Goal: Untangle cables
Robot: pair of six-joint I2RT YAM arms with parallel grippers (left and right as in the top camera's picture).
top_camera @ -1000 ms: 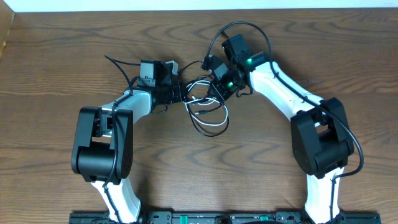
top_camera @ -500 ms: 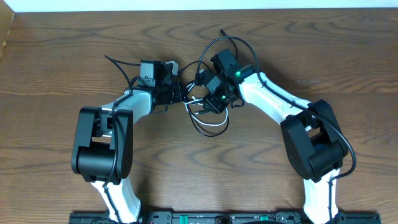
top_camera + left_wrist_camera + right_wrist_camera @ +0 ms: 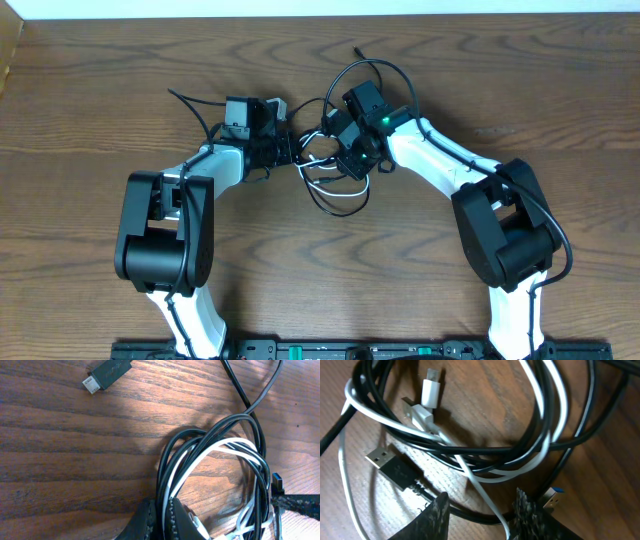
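Note:
The cables (image 3: 336, 211) lie tangled in loose loops at mid-table, black strands and a white one (image 3: 220, 447). My left gripper (image 3: 291, 153) sits at the tangle's left edge, and in the left wrist view it (image 3: 162, 521) is shut on a black and a white strand. My right gripper (image 3: 347, 158) hovers over the tangle's right side. In the right wrist view it (image 3: 480, 510) is open, with a white strand and a black strand running loose between its fingers (image 3: 434, 512). A white plug (image 3: 431, 391), a black USB plug (image 3: 390, 467) and a blue-tipped plug (image 3: 553, 497) lie among the loops.
A black micro plug (image 3: 106, 373) lies apart on the wood beyond the tangle. The right arm's own thick black cable (image 3: 372, 64) arcs above its wrist. The table's far edge (image 3: 320, 14) runs along the top; both arm bases stand near the front.
The right gripper has shifted left over the tangle and its jaws have opened wider. The left gripper has stayed put, still pinching the strands.

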